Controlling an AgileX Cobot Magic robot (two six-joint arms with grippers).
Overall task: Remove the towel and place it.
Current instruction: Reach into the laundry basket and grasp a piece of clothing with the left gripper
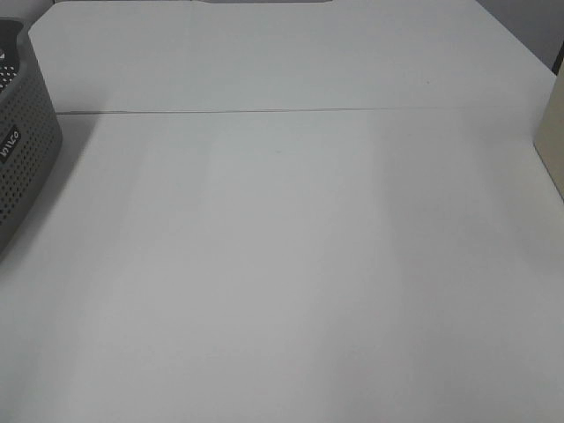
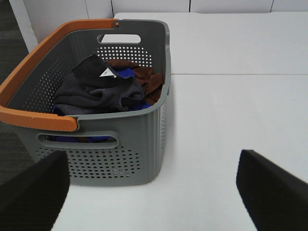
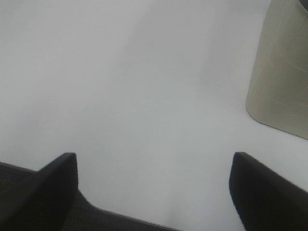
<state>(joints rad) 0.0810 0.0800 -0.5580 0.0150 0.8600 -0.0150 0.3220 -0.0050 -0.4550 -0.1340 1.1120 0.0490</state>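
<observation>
Two black grippers are closest to the wrist cameras. The left gripper has its jaws spread wide with nothing between them. The right gripper is spread wide too and holds nothing. Both hang over the flat white table.

Just past the left gripper stands the gray plastic basket full of little holes. It sits at the left edge of the table, and an orange handle runs along its rim. Inside the basket lies the big dark navy-black fluffy towel, bunched up on top of the pile. The basket walls and the handle stand all around it. A small white tag pokes up from the towel, but no words show on it. Behind the towel are a brown cloth and a bit of bright blue cloth.

In the high view, the side of the basket has small white writing, too blurry to read.

Past the right gripper a beige rounded thing with thin lines stands on the right side of the table. Farther back, a thin dark line crosses the table from side to side.
</observation>
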